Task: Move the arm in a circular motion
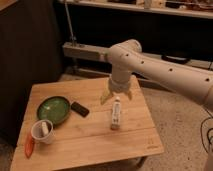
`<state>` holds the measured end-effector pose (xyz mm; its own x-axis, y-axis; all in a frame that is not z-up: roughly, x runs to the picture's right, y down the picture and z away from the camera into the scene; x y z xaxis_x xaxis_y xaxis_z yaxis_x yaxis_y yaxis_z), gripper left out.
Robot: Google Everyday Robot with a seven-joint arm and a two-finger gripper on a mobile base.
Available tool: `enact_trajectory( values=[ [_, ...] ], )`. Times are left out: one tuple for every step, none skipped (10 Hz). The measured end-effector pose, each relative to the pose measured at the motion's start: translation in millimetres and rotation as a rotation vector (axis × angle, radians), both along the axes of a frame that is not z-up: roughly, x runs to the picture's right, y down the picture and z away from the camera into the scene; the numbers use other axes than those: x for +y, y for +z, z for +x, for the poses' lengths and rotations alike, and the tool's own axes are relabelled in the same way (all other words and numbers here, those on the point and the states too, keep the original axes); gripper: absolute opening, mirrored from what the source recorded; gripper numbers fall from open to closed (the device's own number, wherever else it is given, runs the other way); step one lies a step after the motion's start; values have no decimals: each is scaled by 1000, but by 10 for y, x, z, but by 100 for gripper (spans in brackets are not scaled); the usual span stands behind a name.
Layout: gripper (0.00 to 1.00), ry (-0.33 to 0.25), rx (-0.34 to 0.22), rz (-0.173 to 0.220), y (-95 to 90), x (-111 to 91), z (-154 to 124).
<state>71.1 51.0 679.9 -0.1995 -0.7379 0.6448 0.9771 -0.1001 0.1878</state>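
The thick white arm (165, 72) with small dark dots reaches in from the right, and its rounded elbow joint (124, 52) is above the table's far side. The wrist points straight down. The gripper (117, 96) hangs high above the wooden table (90, 137), over the top end of a white bottle (116, 115) that lies on the boards. Its two pale fingers (105, 97) are spread apart and hold nothing.
A green plate (53, 109) sits at the table's left, with a small black block (80, 108) beside it. A white cup (42, 131) and an orange-red object (29, 145) are at the front left. A dark wall and a low rail stand behind the table.
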Motion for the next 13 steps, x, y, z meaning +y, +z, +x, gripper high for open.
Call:
enact_trajectory(
  values=[
    [80,15,22,1,-31,25,124],
    [80,30,43,1,-60,56,234],
    [80,37,55,0,-82,86,278],
    [80,47,57,2,-98,117,302],
    [80,57,65,-3,-152,202,364],
    [80,75,62,-2,-217,322,391],
    [80,90,61,-2,-270,418,429],
    [80,99,61,-5,-290,481,454],
    [80,113,53,-12,-343,613,424],
    [80,122,52,-19,-375,700,429],
    [80,133,48,-26,-429,800,414],
    [80,141,41,-34,-518,935,346],
    [80,144,35,-40,-615,1049,256]
  ],
)
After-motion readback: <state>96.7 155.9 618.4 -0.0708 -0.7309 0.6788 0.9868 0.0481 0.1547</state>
